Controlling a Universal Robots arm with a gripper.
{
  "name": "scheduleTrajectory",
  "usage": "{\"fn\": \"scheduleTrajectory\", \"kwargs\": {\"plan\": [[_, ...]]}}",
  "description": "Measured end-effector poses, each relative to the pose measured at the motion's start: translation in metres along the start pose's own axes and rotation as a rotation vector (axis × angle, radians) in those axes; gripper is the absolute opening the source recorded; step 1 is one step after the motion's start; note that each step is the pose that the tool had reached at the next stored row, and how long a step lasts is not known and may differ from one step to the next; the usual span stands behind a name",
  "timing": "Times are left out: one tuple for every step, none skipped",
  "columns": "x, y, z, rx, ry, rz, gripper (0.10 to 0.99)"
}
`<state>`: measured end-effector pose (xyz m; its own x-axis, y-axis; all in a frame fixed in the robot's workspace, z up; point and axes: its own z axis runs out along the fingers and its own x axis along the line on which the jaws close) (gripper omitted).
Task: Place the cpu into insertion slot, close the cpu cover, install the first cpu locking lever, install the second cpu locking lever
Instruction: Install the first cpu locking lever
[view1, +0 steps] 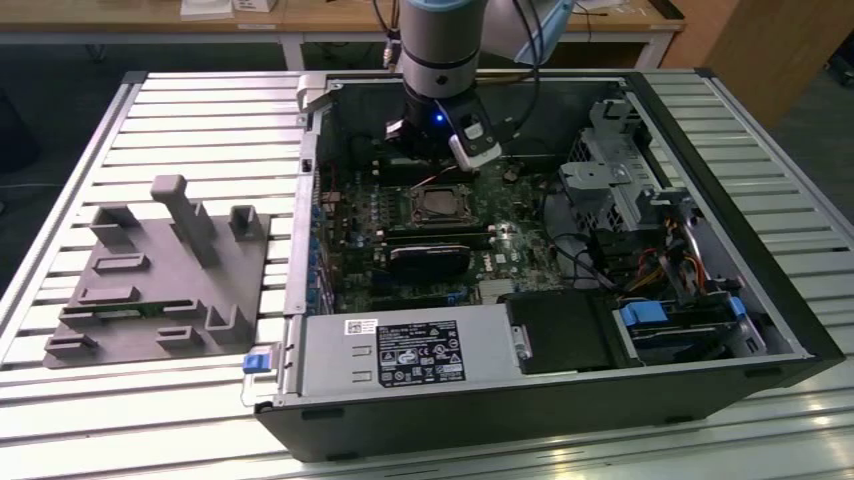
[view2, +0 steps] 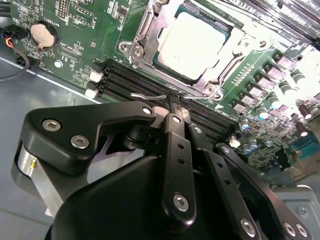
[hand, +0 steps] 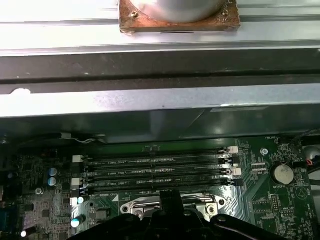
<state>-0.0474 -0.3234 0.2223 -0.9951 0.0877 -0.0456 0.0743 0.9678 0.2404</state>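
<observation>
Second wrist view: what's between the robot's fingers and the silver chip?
Black memory slots and one side of the cpu cover lie between the fingers and the cpu, in the second wrist view.

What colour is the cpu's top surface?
Pale silver-grey; the cpu shows best in the second wrist view.

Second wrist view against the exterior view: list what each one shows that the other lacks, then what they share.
Second wrist view: the cpu's pale top framed by the cpu cover, a coin cell, and a thin wire lever by the gripper, its jaws together. Exterior view: the grey fixture tray, the power supply, the slatted table and the arm. Shared: the green motherboard and the insertion slot on it.
</observation>
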Motion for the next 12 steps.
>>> {"fn": "scheduleTrajectory", "kwargs": {"plan": [[0.0,-0.0002,0.0007,0.0,-0.0004,0.0,0.106],[-0.0001,-0.0003,0.0012,0.0,-0.0009,0.0,0.106],[-0.0002,-0.0004,0.0018,0.0,-0.0012,0.0,0.106],[-0.0005,-0.0005,0.0022,0.0,-0.0013,0.0,0.106],[-0.001,-0.0006,0.0027,0.0,-0.0014,0.0,0.106],[-0.0016,-0.0006,0.0031,0.0,-0.0013,0.0,0.106],[-0.0024,-0.0005,0.0035,0.0,-0.0013,0.0,0.106],[-0.0032,-0.0004,0.004,0.0,-0.0014,0.0,0.106],[-0.004,-0.0002,0.0045,0.0,-0.0014,0.0,0.106],[-0.0049,0.0001,0.0049,0.0,-0.0014,0.0,0.106],[-0.0057,0.0003,0.0053,0.0,-0.0015,0.0,0.106],[-0.0064,0.0004,0.0057,-0.001,-0.0015,0.0,0.106]]}}
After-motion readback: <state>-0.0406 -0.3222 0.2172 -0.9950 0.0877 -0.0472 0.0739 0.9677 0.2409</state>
